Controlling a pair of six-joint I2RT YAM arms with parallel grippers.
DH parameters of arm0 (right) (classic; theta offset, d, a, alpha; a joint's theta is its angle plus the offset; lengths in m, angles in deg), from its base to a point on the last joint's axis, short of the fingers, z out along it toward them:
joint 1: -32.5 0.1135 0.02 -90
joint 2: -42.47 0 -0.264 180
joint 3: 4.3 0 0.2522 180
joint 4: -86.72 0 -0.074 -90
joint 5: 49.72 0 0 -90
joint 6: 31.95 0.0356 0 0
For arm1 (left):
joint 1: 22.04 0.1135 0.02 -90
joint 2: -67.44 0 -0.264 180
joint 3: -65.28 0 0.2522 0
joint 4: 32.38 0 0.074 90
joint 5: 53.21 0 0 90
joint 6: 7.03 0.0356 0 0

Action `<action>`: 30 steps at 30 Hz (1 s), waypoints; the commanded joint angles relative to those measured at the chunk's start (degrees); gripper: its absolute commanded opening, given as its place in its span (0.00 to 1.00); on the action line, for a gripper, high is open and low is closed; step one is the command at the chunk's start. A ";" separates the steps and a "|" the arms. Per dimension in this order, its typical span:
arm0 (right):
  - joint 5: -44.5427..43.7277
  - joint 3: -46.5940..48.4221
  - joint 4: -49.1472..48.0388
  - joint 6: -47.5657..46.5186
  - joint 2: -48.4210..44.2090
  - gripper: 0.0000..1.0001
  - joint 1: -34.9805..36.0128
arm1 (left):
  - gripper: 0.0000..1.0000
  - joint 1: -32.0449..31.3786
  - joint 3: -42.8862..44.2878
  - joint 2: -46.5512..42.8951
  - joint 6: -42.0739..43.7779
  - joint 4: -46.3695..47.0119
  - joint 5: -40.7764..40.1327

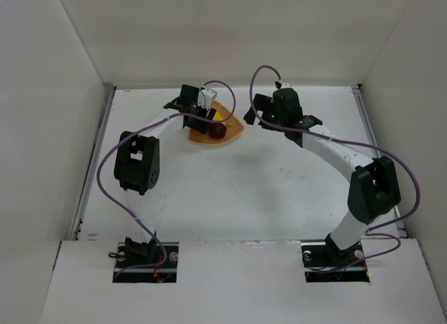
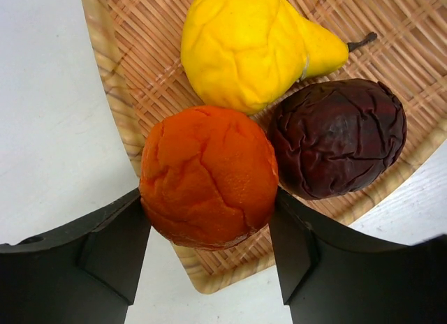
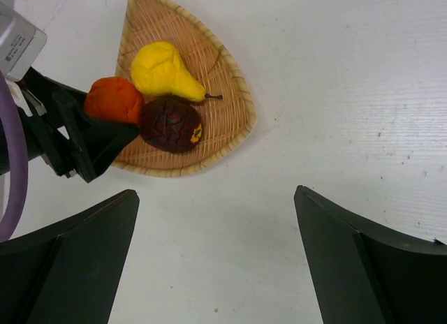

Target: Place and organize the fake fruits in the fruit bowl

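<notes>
Top view: the left arm reaches over the woven fruit bowl (image 1: 234,130) at the far middle of the white counter (image 1: 230,191). The right arm hangs just beside the bowl, not touching it.
Left wrist view: the left gripper (image 2: 207,233) is opening its jaws around the orange (image 2: 208,176), over the near rim. The orange touches the yellow pear (image 2: 244,48) and the dark plum (image 2: 337,137), and both lie inside the bowl.
Right wrist view: the right gripper (image 3: 216,258) has its jaws spread wide with nothing between them, above bare counter near the bowl.
Step now: putting in the last fruit, I think.
Next move: finish letting go of the orange softly so it rests in the bowl and does not roll off the rim.
</notes>
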 commanded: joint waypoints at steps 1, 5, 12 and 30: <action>-0.81 -0.16 -2.35 0.21 -2.76 1.00 -0.64 | 0.70 -0.21 1.59 -2.36 -0.92 2.79 -0.29; -0.64 -0.68 -2.35 0.29 -2.84 1.00 -0.82 | 0.92 -0.12 1.76 -4.29 -0.48 2.35 -0.64; -0.81 -2.79 -2.61 0.21 -4.95 1.00 -1.43 | 1.00 1.45 1.94 -13.06 -0.39 0.24 -3.36; 5.42 -31.88 -1.29 -0.93 -35.26 1.00 -34.99 | 1.00 29.48 -13.79 -24.42 -8.65 5.16 -20.42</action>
